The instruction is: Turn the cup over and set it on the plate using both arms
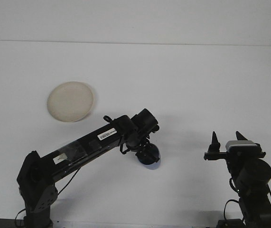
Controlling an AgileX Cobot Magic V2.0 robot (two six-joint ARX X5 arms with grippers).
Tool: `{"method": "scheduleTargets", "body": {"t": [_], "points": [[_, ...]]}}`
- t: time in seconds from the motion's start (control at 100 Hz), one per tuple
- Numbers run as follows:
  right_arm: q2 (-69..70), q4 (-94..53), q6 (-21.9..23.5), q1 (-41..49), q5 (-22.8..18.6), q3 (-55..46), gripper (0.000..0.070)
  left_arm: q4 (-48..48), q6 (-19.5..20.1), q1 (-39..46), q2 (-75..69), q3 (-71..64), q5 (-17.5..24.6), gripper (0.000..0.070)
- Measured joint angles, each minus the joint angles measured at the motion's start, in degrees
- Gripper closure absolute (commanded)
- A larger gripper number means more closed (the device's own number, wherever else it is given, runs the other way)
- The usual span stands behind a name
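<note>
The left gripper [148,153] sat directly over the blue cup [150,162] near the table's centre; its fingers clasped the cup. The right gripper [225,139] stood at near right, fingers spread and empty, well apart from the cup. The plate [70,101] lay far left, with bare white table [182,80] along every edge.

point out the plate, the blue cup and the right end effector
plate [70,101], front view, centre of its round cream face
blue cup [153,163], front view, the visible blue edge below the left arm's wrist
right end effector [228,138], front view, midway between its two black fingertips
</note>
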Motion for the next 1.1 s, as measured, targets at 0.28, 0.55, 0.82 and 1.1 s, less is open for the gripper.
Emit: {"method": "scheduleTargets", "body": {"t": [0.28,0.55,0.82,1.1], "points": [[0.00,0.00,0.00,0.00,0.00,0.00,0.0166,-8.22,1.84,2.14,0.00,7.15,0.00,0.0694],[0.00,0.02,0.00,0.00,0.00,0.00,0.0166,-18.80,3.67,12.96,0.00,19.32,-7.10,0.0694],[0.00,0.02,0.00,0.00,0.00,0.00,0.0166,-20.00,3.87,29.11,0.00,22.25,-9.70,0.0694],[0.00,0.02,0.00,0.00,0.00,0.00,0.0166,-17.20,3.15,43.25,0.00,22.25,-10.58,0.0694]]}}
